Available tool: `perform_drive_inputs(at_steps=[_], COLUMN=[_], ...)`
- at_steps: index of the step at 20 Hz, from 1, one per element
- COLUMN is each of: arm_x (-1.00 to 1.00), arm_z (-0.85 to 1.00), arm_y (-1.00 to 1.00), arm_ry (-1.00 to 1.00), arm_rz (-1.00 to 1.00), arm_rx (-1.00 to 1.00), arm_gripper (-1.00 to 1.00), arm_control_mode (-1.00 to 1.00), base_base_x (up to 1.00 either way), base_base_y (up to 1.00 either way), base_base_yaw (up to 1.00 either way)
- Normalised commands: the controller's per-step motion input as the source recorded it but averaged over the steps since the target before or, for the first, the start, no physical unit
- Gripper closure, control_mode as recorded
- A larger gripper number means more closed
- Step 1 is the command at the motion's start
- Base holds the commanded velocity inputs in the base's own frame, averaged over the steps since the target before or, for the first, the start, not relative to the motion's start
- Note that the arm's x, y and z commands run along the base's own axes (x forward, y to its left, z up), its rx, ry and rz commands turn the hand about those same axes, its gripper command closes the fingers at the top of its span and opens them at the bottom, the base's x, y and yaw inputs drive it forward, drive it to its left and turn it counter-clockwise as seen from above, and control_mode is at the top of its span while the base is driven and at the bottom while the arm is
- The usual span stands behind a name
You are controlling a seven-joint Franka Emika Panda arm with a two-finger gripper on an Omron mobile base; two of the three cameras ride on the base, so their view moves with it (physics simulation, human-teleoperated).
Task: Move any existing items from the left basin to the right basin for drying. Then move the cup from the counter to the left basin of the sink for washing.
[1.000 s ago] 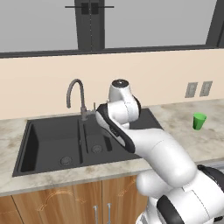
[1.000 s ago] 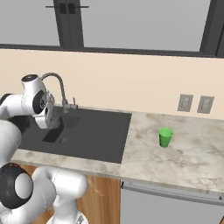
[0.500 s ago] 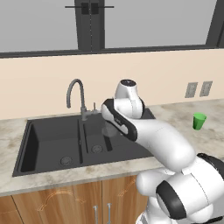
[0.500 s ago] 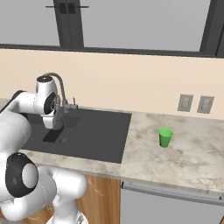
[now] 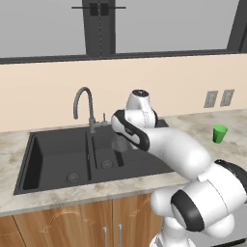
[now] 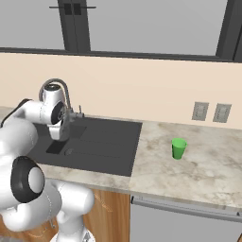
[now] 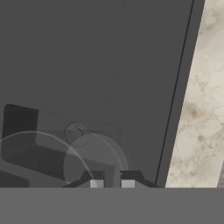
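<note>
My gripper [image 7: 112, 184] is shut on the wall of the see-through greyish glass [image 7: 94, 157], the existing item. It holds the glass [image 5: 119, 143] low over the narrow right basin [image 5: 107, 155], whose round drain [image 7: 76, 132] shows just ahead of the fingertips. The wide left basin [image 5: 53, 159] lies to the left with only its drain showing. The small bright green cup [image 5: 220, 133] stands upright on the beige counter [image 6: 198, 165] far to the right, also seen as the cup [image 6: 178, 148] in the right base view.
The grey gooseneck tap [image 5: 82, 99] rises behind the divider between the basins, close to my arm. The flat ribbed drainboard [image 6: 111, 142] lies right of the small basin. Two wall outlets [image 6: 210, 112] sit on the backsplash behind the cup.
My arm has shifted slightly to the right with the glass in its grip, still over the right basin. The green cup has not moved.
</note>
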Motion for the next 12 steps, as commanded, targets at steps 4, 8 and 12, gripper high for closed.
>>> perform_drive_inputs(at_steps=[4, 8, 12], arm_x=[0.14, 0.14, 0.11], arm_z=[-0.16, -0.16, -0.17], arm_y=[0.00, 0.00, 0.00], arm_ry=[0.00, 0.00, 0.00], arm_rz=[0.00, 0.00, 0.00], arm_rx=[0.00, 0.00, 0.00], arm_gripper=[1.00, 1.00, 1.00], arm_control_mode=[-1.00, -1.00, -1.00], base_base_x=[0.00, 0.00, 0.00], base_base_y=[0.00, 0.00, 0.00], base_base_yaw=[0.00, 0.00, 0.00])
